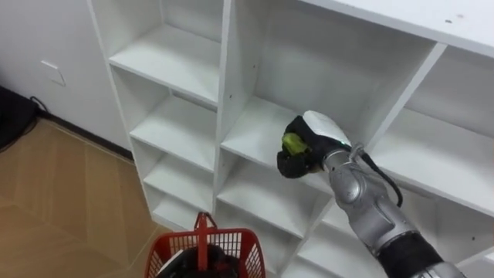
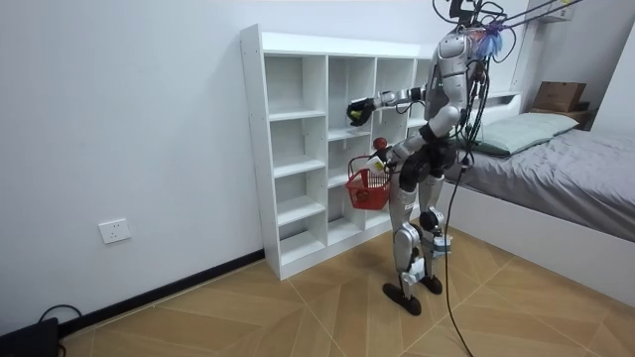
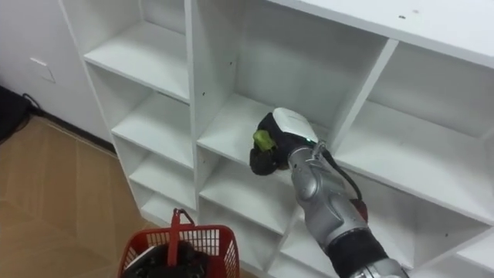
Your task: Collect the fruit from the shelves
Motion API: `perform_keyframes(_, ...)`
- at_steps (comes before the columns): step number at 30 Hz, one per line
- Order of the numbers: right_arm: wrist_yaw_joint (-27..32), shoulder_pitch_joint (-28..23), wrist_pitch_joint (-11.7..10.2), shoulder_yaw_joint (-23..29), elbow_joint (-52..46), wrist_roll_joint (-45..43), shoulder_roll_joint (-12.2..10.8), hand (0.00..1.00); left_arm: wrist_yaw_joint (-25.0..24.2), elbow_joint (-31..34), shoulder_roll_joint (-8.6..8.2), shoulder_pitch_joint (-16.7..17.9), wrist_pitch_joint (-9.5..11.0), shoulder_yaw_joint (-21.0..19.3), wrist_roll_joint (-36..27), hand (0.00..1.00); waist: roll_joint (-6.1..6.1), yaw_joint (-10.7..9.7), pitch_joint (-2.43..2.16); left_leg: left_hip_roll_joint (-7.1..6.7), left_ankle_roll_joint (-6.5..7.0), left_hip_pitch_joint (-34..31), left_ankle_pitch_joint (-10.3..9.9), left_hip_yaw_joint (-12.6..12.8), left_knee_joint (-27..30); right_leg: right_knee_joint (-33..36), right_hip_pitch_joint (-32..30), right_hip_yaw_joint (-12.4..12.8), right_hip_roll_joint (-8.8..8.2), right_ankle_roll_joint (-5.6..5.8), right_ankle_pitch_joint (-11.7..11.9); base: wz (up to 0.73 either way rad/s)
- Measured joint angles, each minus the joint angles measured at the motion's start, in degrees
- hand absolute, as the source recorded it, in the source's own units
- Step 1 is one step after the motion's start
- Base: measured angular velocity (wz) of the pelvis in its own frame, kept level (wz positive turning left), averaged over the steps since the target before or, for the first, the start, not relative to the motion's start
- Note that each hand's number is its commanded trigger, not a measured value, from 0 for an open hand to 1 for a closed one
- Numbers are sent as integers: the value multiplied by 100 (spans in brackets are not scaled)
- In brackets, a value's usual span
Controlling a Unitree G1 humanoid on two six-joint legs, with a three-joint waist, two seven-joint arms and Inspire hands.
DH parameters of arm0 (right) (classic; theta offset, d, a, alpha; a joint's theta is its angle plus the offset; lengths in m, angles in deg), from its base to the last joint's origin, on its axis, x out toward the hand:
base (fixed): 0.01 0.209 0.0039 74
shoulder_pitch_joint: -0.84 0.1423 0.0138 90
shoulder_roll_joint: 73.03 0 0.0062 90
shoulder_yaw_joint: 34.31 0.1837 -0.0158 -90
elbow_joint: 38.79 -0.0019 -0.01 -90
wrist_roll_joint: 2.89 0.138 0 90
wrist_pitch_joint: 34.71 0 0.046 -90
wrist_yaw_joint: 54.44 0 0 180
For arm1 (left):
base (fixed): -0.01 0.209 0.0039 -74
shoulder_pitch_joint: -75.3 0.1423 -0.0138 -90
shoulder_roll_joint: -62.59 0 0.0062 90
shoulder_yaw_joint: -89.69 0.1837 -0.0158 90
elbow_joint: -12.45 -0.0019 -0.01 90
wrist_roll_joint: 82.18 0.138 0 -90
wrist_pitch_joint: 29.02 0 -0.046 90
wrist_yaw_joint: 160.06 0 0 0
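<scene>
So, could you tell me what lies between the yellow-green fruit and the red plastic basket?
Only white closet shelf boards, seen in the left eye view.

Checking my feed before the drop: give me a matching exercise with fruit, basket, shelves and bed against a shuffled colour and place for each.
Things:
1. fruit
2. basket
3. shelves
4. bed

Colour and place:
A. red, low in front of the robot
B. grey, at the room view's right
C. green, held in the right hand
D. white, against the wall

Pairs: 1-C; 2-A; 3-D; 4-B
</scene>
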Motion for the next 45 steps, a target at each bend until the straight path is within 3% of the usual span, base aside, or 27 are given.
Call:
perform_keyframes(3, -1, -86, -1, 0, -351, 126, -6, 100, 112, -14, -7, 1, -23, 42, 0, 100, 51, -121, 26, 20, 1, -6, -1, 160, 3, -3, -16, 82, 3, 1, -1, -12)
perform_keyframes(8, -3, -102, -1, 23, -659, 122, -25, 100, 154, -22, -86, -9, -116, 119, 189, 100, 176, -256, 17, 76, 18, -10, -11, 336, -19, 21, -101, 207, 2, 18, 13, -13)
perform_keyframes(16, 7, -232, -124, 28, -1212, 164, -185, 100, 315, -22, -99, -71, -130, 376, 177, 100, 226, -551, 12, 103, 19, -101, -11, 630, 5, 112, -266, 356, -8, 23, 17, -10)
perform_keyframes(25, -221, -645, -182, -5, -1590, 529, -199, 100, 445, -23, -110, -268, -133, 518, 169, 100, 346, -573, 14, 117, 20, -110, -12, 949, -32, 136, -427, 609, -6, 39, 19, -14)
perform_keyframes(32, -479, -1164, -246, -23, -1918, 1043, -212, 100, 777, -23, -141, -271, -131, 640, 166, 100, 336, -720, 7, 125, 20, -44, -11, 1103, -95, 118, -421, 711, 6, 60, 38, -8)
perform_keyframes(38, -668, -1369, -312, -25, -1919, 1307, -232, 100, 779, -65, -170, -334, -128, 676, 166, 100, 327, -759, 1, 131, 20, -12, -12, 1253, -105, 123, -419, 891, 29, 75, 46, -12)
perform_keyframes(45, -712, -1495, -351, -5, -1928, 1471, -274, 100, 758, -68, -140, -350, -132, 666, 182, 100, 330, -924, 2, 130, 21, 8, -13, 1268, -104, 122, -413, 916, 29, 89, 65, -1)
